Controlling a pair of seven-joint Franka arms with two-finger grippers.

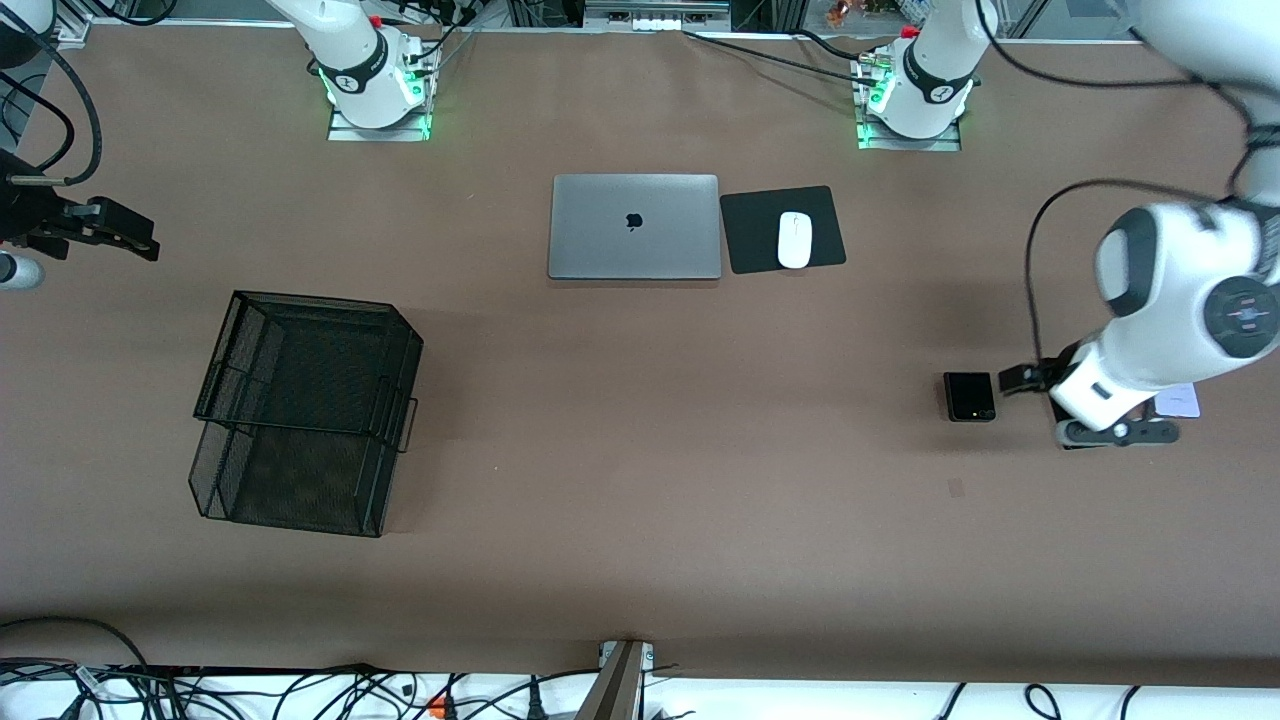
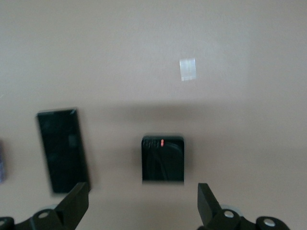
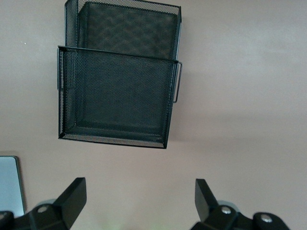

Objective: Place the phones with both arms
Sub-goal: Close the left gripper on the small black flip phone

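Note:
A small black flip phone (image 1: 969, 396) lies on the brown table toward the left arm's end. My left gripper (image 1: 1032, 379) hangs low beside it, open and holding nothing. In the left wrist view the flip phone (image 2: 163, 159) lies just ahead of the open left gripper (image 2: 142, 192), and a long black slab phone (image 2: 62, 151) lies beside it. The left arm covers most of the slab in the front view. A pale lavender phone (image 1: 1178, 400) peeks out from under the arm. My right gripper (image 1: 120, 232) waits open, high at the right arm's end of the table; the right wrist view shows the gripper (image 3: 139, 187) empty.
A black mesh basket (image 1: 305, 410) lies toward the right arm's end, also in the right wrist view (image 3: 117, 72). A closed silver laptop (image 1: 634, 226) sits mid-table near the bases, next to a white mouse (image 1: 794, 240) on a black pad (image 1: 760, 245).

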